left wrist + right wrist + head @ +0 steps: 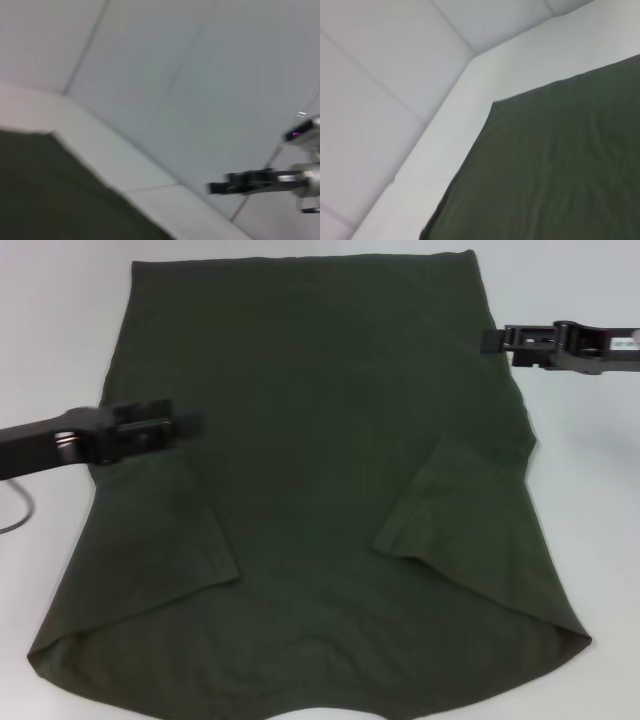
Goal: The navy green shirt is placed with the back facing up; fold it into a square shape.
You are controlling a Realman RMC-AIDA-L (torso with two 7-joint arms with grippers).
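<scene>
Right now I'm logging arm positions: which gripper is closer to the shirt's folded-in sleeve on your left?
Left. The left gripper hangs over the navy green shirt just beyond that sleeve; the right gripper is at the shirt's opposite edge.

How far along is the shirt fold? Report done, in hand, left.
Done: both sleeves of the navy green shirt lie folded inward on the white table. In hand: nothing visibly gripped; the left gripper sits over the shirt's left edge, the right gripper at its right edge. Left: folding the body into a square.
</scene>
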